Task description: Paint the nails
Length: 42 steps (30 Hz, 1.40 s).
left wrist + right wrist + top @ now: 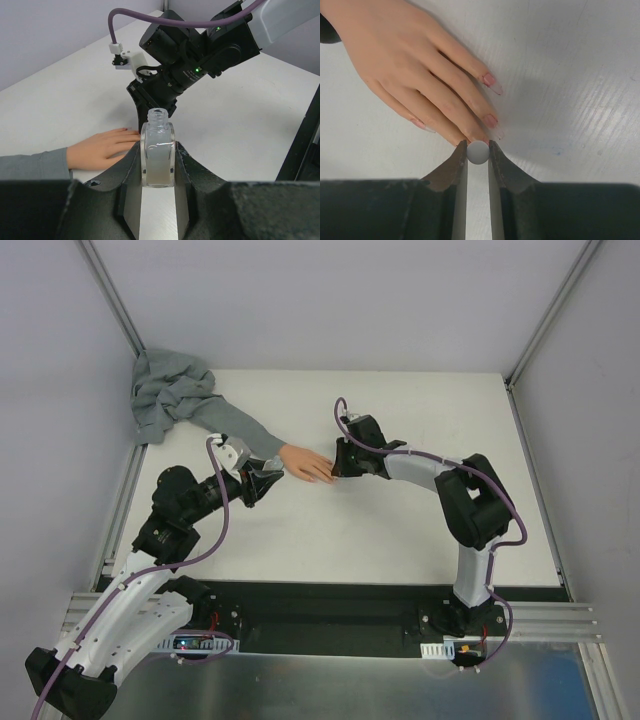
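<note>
white table (400,540), grey walls round it. right pincer (477,144): jaws nearly closed, pinching a small round grey knob (478,153) seen end-on. likely the brush cap, bristles hidden. just ahead of its tips lie the nails (490,120) of the fake hand (415,70), flat on the table. fingers run diagonally away from the pincer toward the wrist, so the long axis points almost straight at the jaws. one fingertip sits right at a jaw tip. left pincer (158,148): clamped on the uncapped bottle (158,165), upright, held high above the table, some way off the hand. right arm is nearer the nails. grey sleeve (225,425) trails to the far-left corner. my guess: next stroke wants a pull along a finger, not across.
</note>
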Motion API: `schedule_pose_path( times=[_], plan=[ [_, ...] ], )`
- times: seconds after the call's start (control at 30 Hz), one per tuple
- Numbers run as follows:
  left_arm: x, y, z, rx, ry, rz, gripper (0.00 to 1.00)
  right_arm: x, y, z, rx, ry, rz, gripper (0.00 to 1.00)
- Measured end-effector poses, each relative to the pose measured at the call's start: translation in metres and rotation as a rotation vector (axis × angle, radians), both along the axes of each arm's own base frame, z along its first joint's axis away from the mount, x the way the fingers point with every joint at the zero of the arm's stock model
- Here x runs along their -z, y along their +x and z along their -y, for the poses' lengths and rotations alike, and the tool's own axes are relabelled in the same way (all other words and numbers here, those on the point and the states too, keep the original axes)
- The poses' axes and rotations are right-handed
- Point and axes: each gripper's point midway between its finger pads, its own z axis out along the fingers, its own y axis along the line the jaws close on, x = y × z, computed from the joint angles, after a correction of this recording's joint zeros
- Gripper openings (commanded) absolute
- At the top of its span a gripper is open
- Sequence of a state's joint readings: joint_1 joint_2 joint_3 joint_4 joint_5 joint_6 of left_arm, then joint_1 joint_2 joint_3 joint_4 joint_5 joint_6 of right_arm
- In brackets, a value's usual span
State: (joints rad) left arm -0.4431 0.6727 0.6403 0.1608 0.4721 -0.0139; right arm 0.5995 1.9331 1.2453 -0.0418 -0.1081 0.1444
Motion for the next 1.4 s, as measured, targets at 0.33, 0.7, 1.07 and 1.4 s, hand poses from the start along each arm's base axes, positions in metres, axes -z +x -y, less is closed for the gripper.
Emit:
schedule_pose_path(
  times=[0.33,0.7,1.07,1.4],
  plan=[
    [0.000,0.000,0.000,0.001,0.000,-0.001,0.00,0.002,-0.001,0.002,0.003,-0.006,-0.004,0.01],
    [0.000,-0.002,0.001,0.011,-0.001,-0.001,0.00,0.004,-0.004,0.007,0.013,-0.019,-0.002,0.01],
    [0.000,-0.003,0.002,0.019,-0.001,-0.001,0.00,0.003,-0.006,0.005,0.003,-0.008,-0.005,0.01],
    [0.000,-0.003,0.002,0.021,-0.002,-0.001,0.00,-0.002,-0.006,-0.003,-0.021,0.031,0.001,0.00]
  ],
)
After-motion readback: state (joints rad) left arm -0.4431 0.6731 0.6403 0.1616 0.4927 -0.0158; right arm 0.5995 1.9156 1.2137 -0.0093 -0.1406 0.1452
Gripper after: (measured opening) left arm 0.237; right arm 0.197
